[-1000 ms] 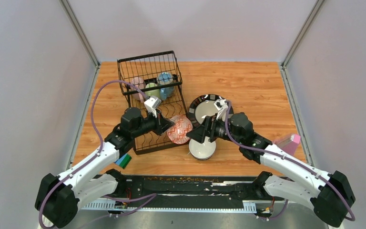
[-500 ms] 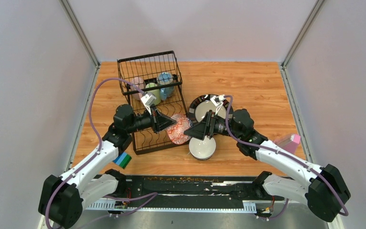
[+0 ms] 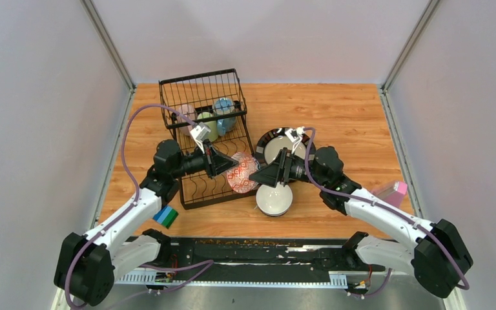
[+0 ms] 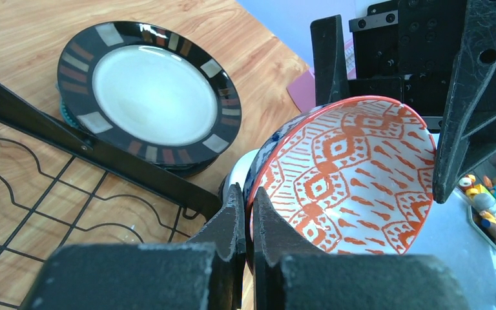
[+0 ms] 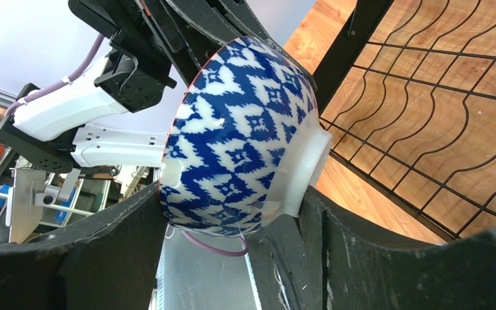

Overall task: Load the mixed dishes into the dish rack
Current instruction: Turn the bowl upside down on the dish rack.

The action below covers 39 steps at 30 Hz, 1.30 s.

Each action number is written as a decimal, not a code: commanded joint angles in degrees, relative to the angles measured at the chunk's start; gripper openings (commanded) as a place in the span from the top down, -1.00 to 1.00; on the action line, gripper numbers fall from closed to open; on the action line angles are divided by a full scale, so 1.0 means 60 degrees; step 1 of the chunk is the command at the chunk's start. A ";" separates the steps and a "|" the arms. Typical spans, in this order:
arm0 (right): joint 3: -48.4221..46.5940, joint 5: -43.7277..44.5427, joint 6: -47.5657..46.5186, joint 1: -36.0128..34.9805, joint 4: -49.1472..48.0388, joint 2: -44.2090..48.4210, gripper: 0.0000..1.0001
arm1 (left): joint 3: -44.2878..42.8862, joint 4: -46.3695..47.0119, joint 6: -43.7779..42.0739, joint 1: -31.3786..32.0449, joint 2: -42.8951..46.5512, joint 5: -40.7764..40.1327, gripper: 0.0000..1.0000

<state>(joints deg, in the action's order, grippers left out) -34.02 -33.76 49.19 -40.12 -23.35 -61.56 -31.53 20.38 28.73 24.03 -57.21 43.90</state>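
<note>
Starting leftmost: a striped sponge [image 3: 166, 216] lies just off the dish rack's [image 3: 201, 82] near-left corner. Three mugs [image 3: 208, 121] sit in the rack's far basket section: pink, green, blue. The left gripper [image 4: 245, 201] reaches across the rack's low tray, fingers pinched shut on the rim of the patterned bowl [image 4: 355, 174]. The bowl is held on edge in the air at the rack's right side, orange inside, blue outside. The right gripper [image 3: 266, 177] straddles the same bowl, one finger by the rim, one at the foot — whether they press it, cannot tell. Right of the rack: black-rimmed plate [image 4: 145, 93] just beside its rail, white bowl [image 3: 274, 200] nearer the arms. Pink container [image 3: 391, 192] — well right of the rack.
</note>
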 commanded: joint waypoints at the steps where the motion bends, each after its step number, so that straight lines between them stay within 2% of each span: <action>1: -0.0186 -0.0307 0.0196 0.0036 -0.0822 -0.0269 0.05 | -0.0150 0.0773 0.0179 0.0008 0.0044 0.0386 1.00; 6: -0.0533 -0.0314 0.0028 0.0036 -0.0548 -0.0681 0.16 | -0.0015 0.0398 0.0024 0.0005 0.0121 -0.0169 1.00; 9: -0.0673 -0.0193 -0.0059 0.0040 -0.0347 -0.0842 0.19 | 0.0077 0.0170 -0.0053 0.0007 0.0179 -0.0535 0.81; 12: -0.0790 -0.0159 -0.0051 0.0036 -0.0311 -0.1015 0.21 | 0.0188 0.0109 -0.0075 0.0016 0.0287 -0.0866 0.73; 23: -0.1185 0.0475 -0.0177 0.0038 0.0261 -0.1496 0.27 | 0.0260 -0.0622 -0.0388 0.0008 0.0541 -0.1591 -0.29; 29: -0.1506 0.0881 -0.0581 0.0036 0.0868 -0.1629 0.28 | 0.0184 -0.1386 -0.0667 0.0009 0.0857 -0.2294 -0.61; 34: -0.2003 0.1358 -0.1166 0.0001 0.1499 -0.1796 0.29 | 0.0249 -0.2347 -0.0856 0.0008 0.1578 -0.3871 -0.81; 39: -0.2666 0.2579 -0.2220 -0.0315 0.2511 -0.2018 0.29 | 0.0559 -0.3763 -0.0665 0.0005 0.2732 -0.6485 -0.93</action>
<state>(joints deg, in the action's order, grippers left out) -44.64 -25.02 42.22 -40.34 -10.17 -73.38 -29.39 4.89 25.17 23.94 -46.06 19.14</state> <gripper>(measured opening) 0.696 0.950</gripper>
